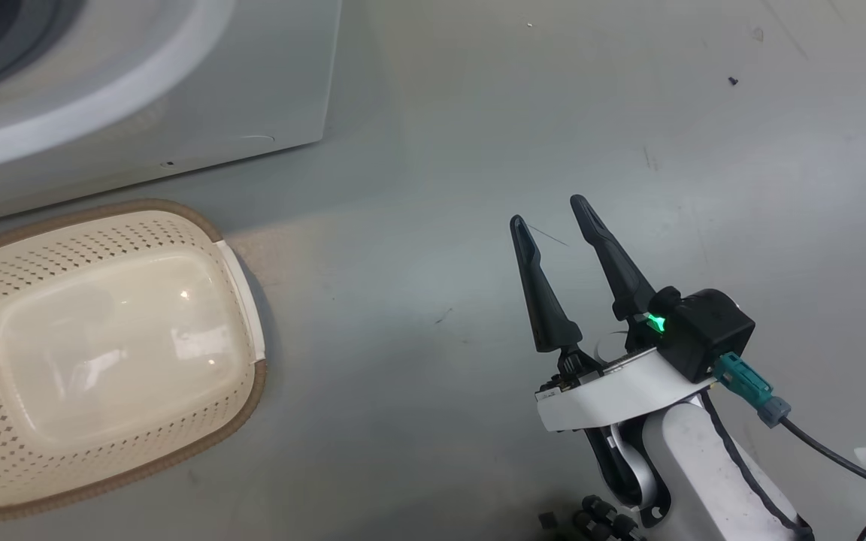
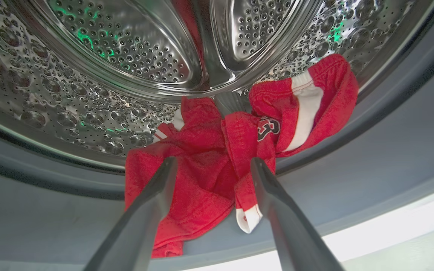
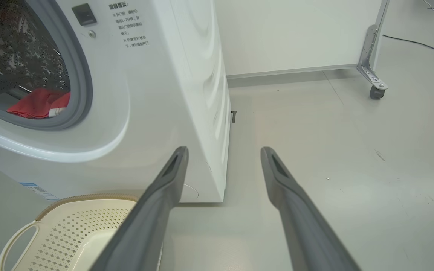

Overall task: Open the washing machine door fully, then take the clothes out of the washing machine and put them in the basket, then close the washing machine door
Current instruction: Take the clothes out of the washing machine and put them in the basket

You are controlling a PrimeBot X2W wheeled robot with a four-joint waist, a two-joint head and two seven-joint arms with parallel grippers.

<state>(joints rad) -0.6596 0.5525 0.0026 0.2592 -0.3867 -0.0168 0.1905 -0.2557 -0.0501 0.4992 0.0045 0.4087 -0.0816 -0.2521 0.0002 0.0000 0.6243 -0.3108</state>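
The washing machine (image 3: 156,94) stands with its drum mouth uncovered; the washing machine door is out of view. The clothes (image 2: 202,158), a red garment with white panels, lie at the bottom of the steel drum (image 2: 126,49) and hang over the grey seal (image 2: 371,150). My left gripper (image 2: 214,160) is inside the opening, open, its fingers on either side of a red fold without pinching it. The clothes (image 3: 38,103) also show through the mouth in the right wrist view. The cream basket (image 1: 241,293) sits empty on the floor before the machine (image 1: 177,113). My right gripper (image 1: 547,212) hangs open over bare floor to the basket's right.
In the right wrist view, a white panel on a castor (image 3: 375,90) stands behind the machine's right side, and a dark cable (image 3: 420,43) runs across the floor beyond it. Grey floor (image 1: 418,225) lies between the basket (image 3: 70,226) and my right gripper (image 3: 224,150).
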